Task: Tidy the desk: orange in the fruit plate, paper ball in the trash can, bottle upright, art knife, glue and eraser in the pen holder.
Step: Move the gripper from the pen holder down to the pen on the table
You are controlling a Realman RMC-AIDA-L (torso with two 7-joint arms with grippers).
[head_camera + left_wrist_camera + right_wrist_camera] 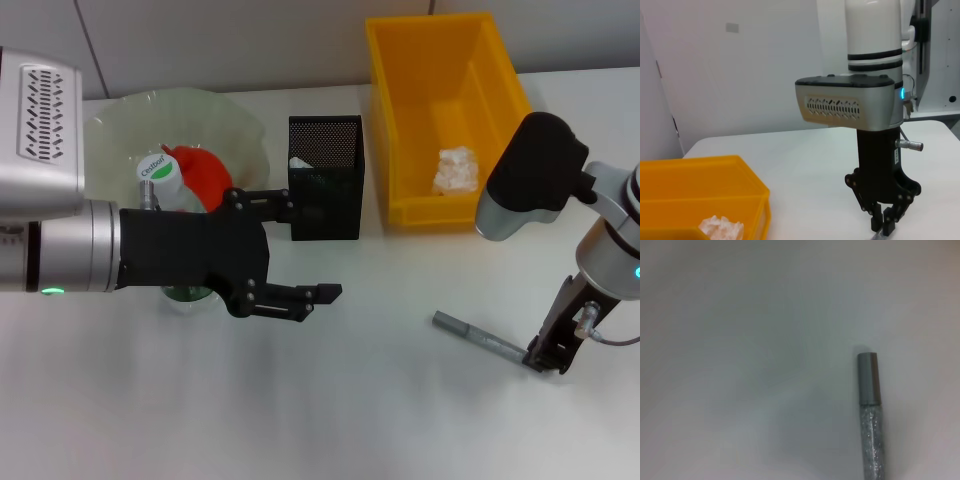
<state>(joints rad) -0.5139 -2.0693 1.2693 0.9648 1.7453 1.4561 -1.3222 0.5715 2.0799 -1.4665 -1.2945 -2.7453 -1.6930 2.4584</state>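
Observation:
My right gripper (549,360) (884,223) stands low over the table at the right, shut on one end of a grey glittery glue stick (480,339) (870,415) that lies on the white table. My left gripper (313,250) hangs open and empty just in front of the black mesh pen holder (326,180), which holds something white. The orange (198,170) rests in the pale green fruit plate (115,125). A bottle (160,172) with a green and white cap stands upright by the plate, partly hidden behind my left hand. The paper ball (457,170) (720,228) lies in the yellow trash can (400,120) (700,200). Art knife and eraser are not identifiable.
The pen holder and the yellow bin stand side by side at the back of the white table (300,400). A wall rises just behind them.

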